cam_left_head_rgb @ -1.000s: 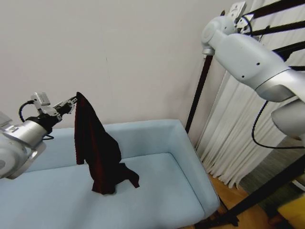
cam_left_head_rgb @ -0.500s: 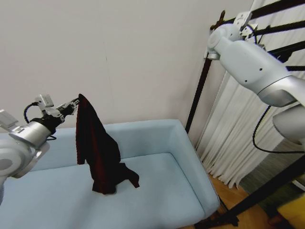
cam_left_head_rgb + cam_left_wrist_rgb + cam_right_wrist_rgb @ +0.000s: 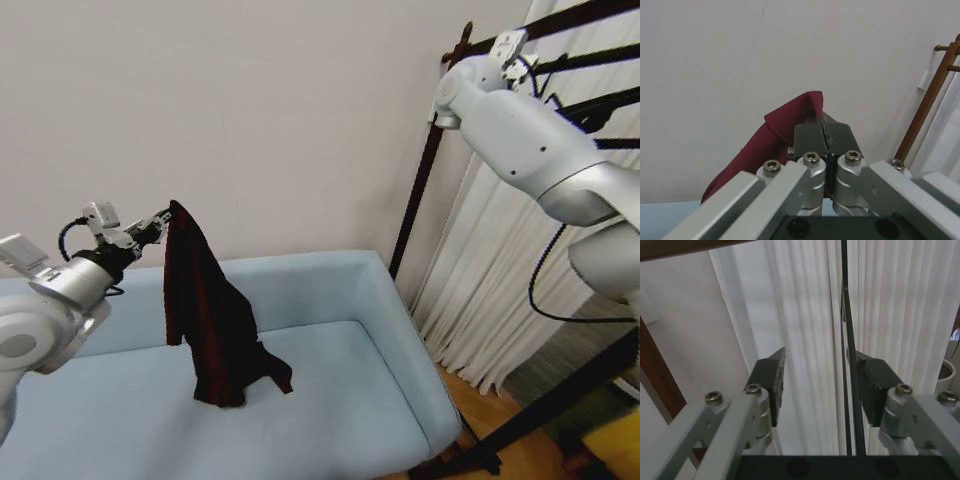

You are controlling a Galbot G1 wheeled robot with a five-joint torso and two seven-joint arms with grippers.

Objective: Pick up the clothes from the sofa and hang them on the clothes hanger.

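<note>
Head view: the left tool (image 3: 160,222) is pinching the top of a dark red garment (image 3: 205,310) at the left of the frame. The cloth is hanging down, with its lower end resting on the pale blue sofa (image 3: 340,410) at bottom centre. The right arm is reaching up in the upper right, beside the clothes rack (image 3: 413,205).

Left wrist view: the left tool's fingers (image 3: 810,137) are pressing together on a fold of the garment.

Right wrist view: the right tool (image 3: 822,387) is partly open and closing. A thin dark rod (image 3: 849,405) is running between its fingers, close to one of them, in front of a white curtain (image 3: 805,315).
</note>
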